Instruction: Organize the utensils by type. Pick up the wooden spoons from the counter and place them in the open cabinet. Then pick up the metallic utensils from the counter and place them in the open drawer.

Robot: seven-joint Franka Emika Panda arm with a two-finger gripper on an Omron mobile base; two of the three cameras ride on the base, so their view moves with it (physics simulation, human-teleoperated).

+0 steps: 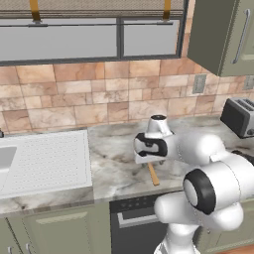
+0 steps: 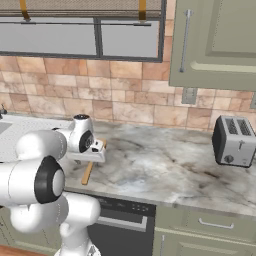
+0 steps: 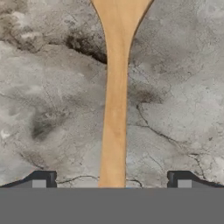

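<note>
Directly beneath the hand, the wooden spoon is lying flat on the counter, its handle running straight up the middle of the hand view and flaring at the top into the start of its bowl. The gripper is hanging over it with its jaws spread wide, one dark fingertip showing on each side of the handle and neither touching it; nothing is being held. That centring looks deliberate: the handle is sitting between the fingers so that a descent and a close would likely pinch it across its narrow width.

From the left base view, the gripper is pointing down near the counter's front edge, with the spoon's handle end poking out below it. The spoon is smooth, orange-tan and matte, slim along its shaft. The counter is grey-white marbled stone with darker veins, flat and hard. Up on the wall to the right, the sage-green cabinet with its long bar handle is waiting well apart from the spoon.
</note>
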